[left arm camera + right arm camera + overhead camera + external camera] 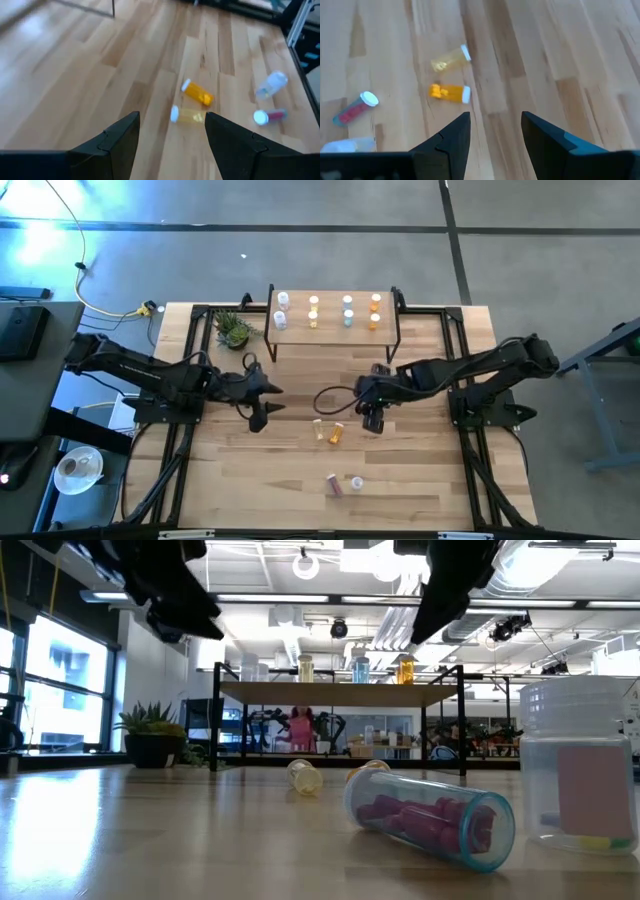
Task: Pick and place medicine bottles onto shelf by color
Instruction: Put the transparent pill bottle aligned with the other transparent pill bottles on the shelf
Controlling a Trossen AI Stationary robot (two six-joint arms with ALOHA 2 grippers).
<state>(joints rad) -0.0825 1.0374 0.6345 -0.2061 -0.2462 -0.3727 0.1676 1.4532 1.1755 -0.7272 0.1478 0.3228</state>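
Four medicine bottles are on the table between my grippers. A yellow one and an orange one lie on their sides near the middle. Nearer the front edge a purple one lies on its side beside a clear one, which stands upright in the low view. The shelf stands at the far edge with several bottles upright on it, grouped by color. My left gripper hangs open above the table, left of the yellow bottle. My right gripper hangs open to the right of the orange bottle.
A small green potted plant stands left of the shelf. A dark cable loops over the table near my right gripper. Bare wood lies between the shelf and the loose bottles.
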